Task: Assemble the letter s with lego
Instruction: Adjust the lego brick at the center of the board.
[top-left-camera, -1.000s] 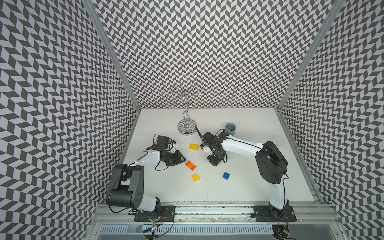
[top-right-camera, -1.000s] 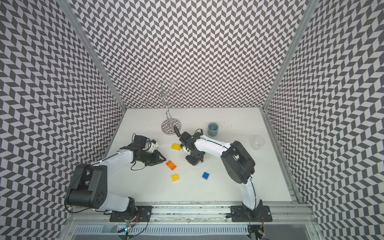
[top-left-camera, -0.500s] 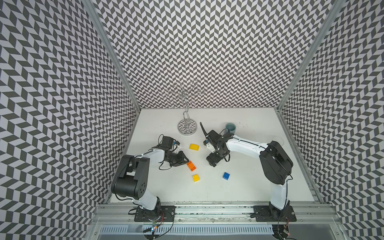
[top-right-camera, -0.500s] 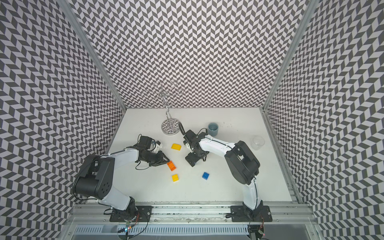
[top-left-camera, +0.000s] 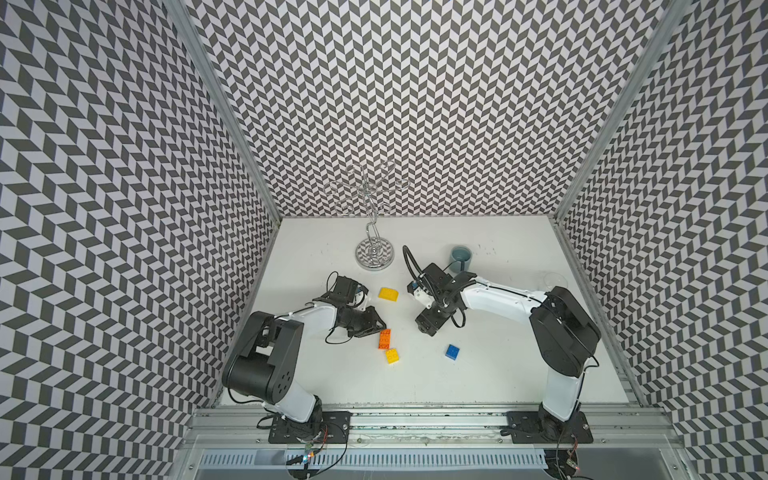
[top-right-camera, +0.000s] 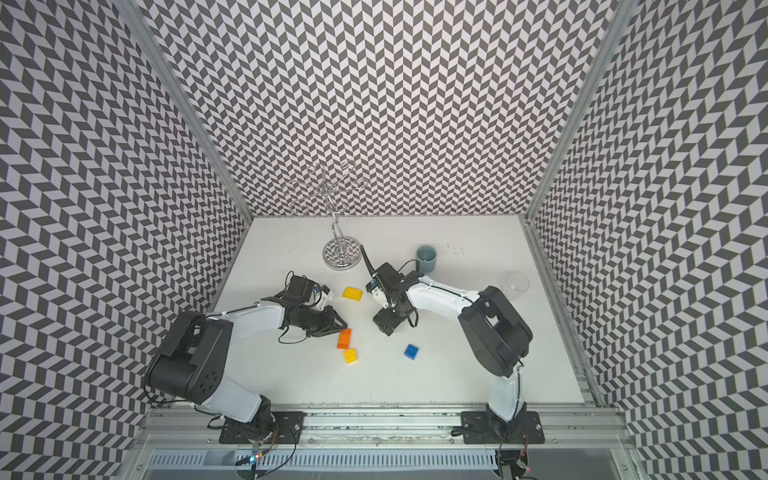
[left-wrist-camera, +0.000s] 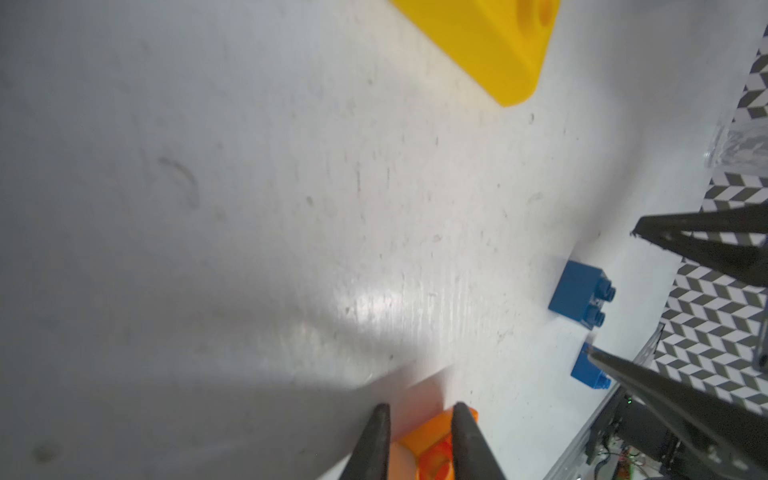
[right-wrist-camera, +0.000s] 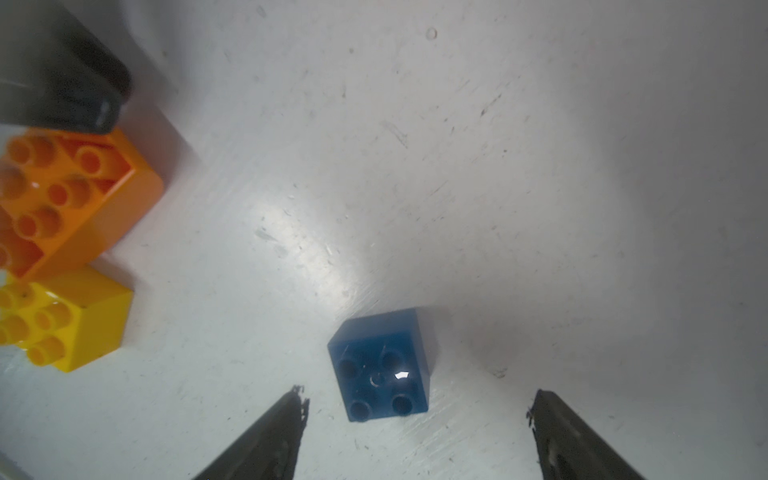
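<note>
Jaws on the right gripper (right-wrist-camera: 417, 392) have spread wide, empty, a blue brick (right-wrist-camera: 382, 365) on the desk (top-left-camera: 498, 374) between their tips. Left gripper (top-left-camera: 380, 327), part open, has reached the orange brick (top-left-camera: 385, 338) just left of frame centre, perhaps pinching its edge. No bricks look joined yet; a first pickup looks near.

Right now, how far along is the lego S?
Done: nothing; no brick is stacked. In hand: the left claw, part open, sits at the orange brick; the right claw, open, hovers near a blue brick. Left: joining every brick.
</note>
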